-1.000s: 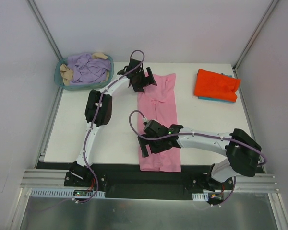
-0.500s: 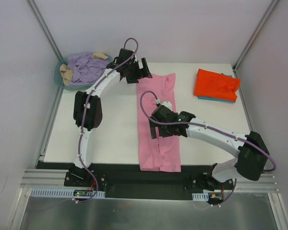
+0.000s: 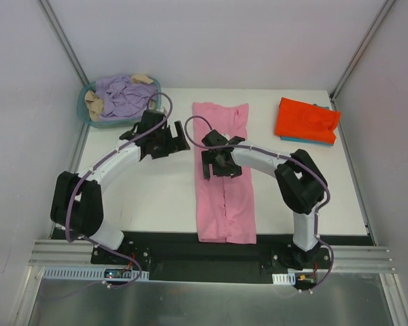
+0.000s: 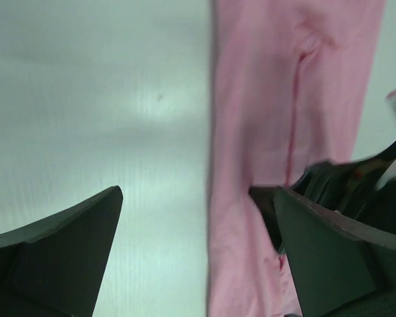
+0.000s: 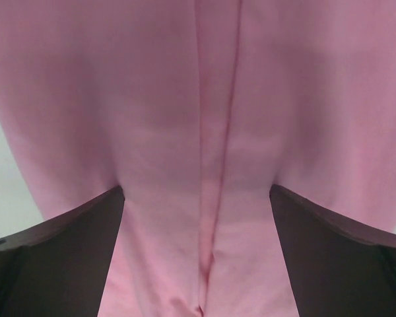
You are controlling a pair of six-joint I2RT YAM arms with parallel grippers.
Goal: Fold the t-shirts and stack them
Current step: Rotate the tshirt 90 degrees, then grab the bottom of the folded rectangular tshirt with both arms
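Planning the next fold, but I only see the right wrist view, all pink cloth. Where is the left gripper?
Observer: The left gripper hovers over bare table, left of the pink shirt.
Operator: Any shirts finished?
Observer: An orange shirt lies folded on a teal one at the far right corner.
Operator: Anything else on the table?
Observer: A basket at the far left corner holds lilac and beige clothes.
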